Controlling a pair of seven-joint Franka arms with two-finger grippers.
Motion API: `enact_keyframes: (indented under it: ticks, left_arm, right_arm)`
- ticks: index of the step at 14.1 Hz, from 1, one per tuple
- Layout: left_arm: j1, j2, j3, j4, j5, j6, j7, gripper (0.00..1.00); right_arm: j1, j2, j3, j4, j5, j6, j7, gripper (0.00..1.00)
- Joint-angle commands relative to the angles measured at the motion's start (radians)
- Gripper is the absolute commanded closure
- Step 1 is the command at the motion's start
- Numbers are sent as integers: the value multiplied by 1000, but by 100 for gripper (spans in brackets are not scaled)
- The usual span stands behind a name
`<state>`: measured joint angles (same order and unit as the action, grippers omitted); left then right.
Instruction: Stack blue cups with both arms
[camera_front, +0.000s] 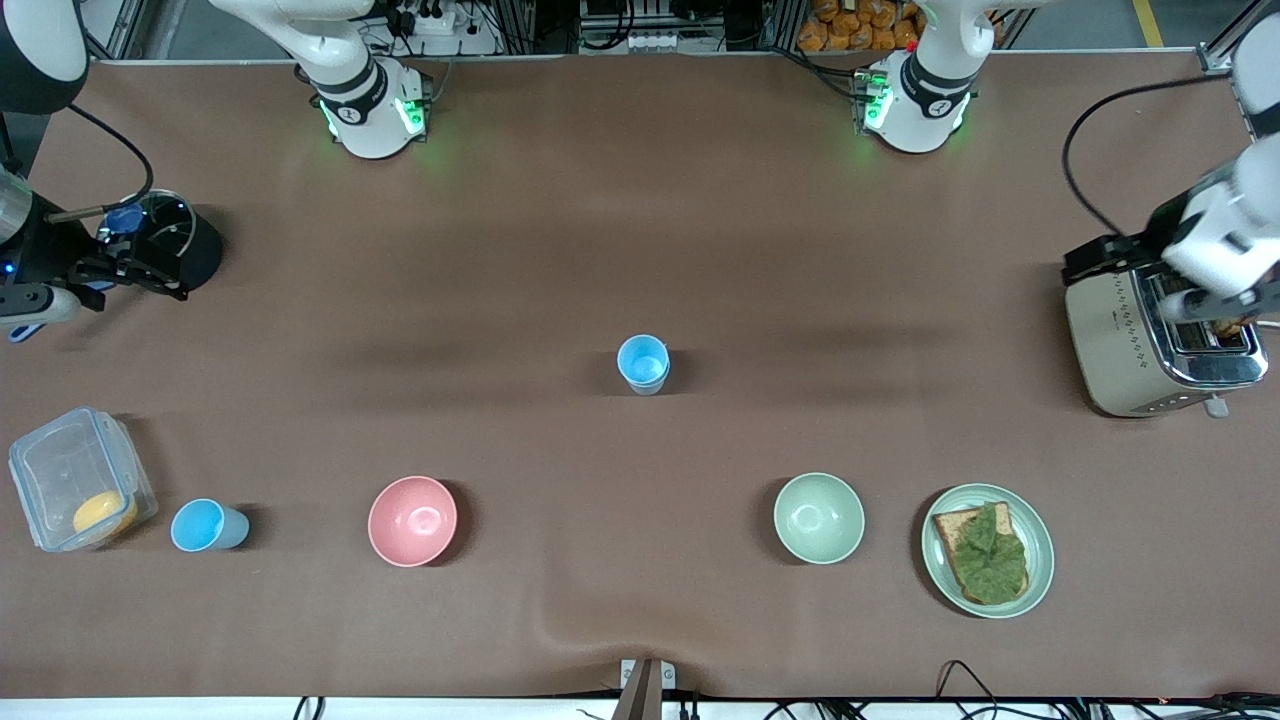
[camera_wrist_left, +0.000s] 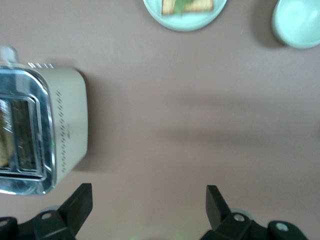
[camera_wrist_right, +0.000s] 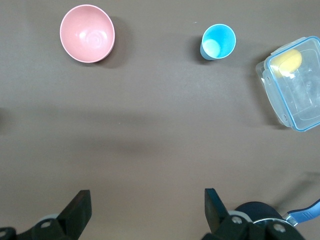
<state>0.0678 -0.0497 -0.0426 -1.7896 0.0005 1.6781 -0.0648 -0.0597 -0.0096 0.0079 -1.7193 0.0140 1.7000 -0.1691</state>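
Observation:
One blue cup (camera_front: 642, 363), paler with a white patch inside, stands upright at the middle of the table. A second blue cup (camera_front: 208, 526) stands nearer the front camera, toward the right arm's end, between a clear box and the pink bowl; it also shows in the right wrist view (camera_wrist_right: 218, 41). My right gripper (camera_front: 135, 268) is open and empty (camera_wrist_right: 147, 207), up over the table beside a black pot. My left gripper (camera_front: 1205, 305) is open and empty (camera_wrist_left: 149, 205), up by the toaster. Both grippers are well away from the cups.
A pink bowl (camera_front: 412, 520) and a pale green bowl (camera_front: 818, 517) sit nearer the front camera than the middle cup. A plate (camera_front: 1040, 540) holds toast with lettuce. There is also a toaster (camera_front: 1130, 350), a clear lidded box (camera_front: 60, 470) and a black pot (camera_front: 195, 245).

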Motion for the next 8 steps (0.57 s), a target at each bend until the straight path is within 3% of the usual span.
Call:
enact_keyframes:
  ticks: [1,4,8]
  left_arm:
    - [29,11,-20,85,-24,-15,81,0]
    - [18,22,-26,241,-25,-180,86,0]
    - [26,24,-83,272,-33,-213,83,0]
  right_arm:
    - [-25,11,14,15,12,-16,2,0]
    - [-23,11,12,15,12,-16,2,0]
    - [-23,11,14,15,12,-17,2,0]
